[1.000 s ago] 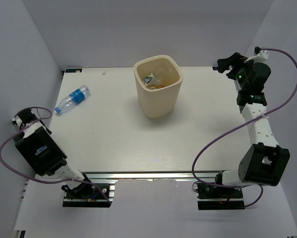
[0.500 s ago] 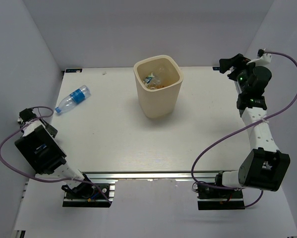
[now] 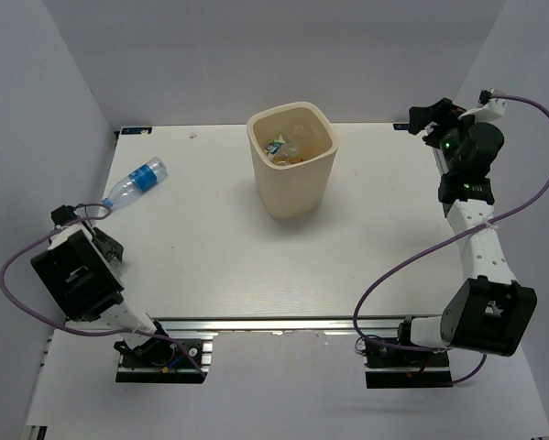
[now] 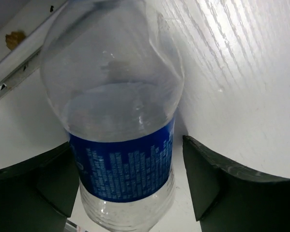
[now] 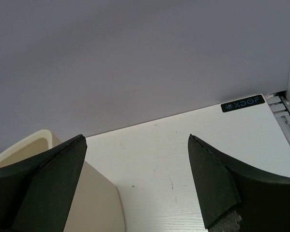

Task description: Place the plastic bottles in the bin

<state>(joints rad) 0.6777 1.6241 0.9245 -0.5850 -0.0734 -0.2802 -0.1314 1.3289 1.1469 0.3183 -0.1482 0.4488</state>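
Bottle point(image 3: 135, 183), clear with a blue label, lies on its side on the counter point(image 3: 256, 266) near the far left corner, well apart from the bin point(image 3: 292, 188). The left end effector point(image 4: 127, 142) straddles a second bottle, nearer the front, its 2 fingers spread to either side of the labelled body, with a sliver of counter showing beside the right finger. The bin stands upright at the far middle with other bottles point(image 3: 288, 145) inside. The right end effector point(image 5: 136, 137) hovers near the far right corner, spread wide and pinching nothing.
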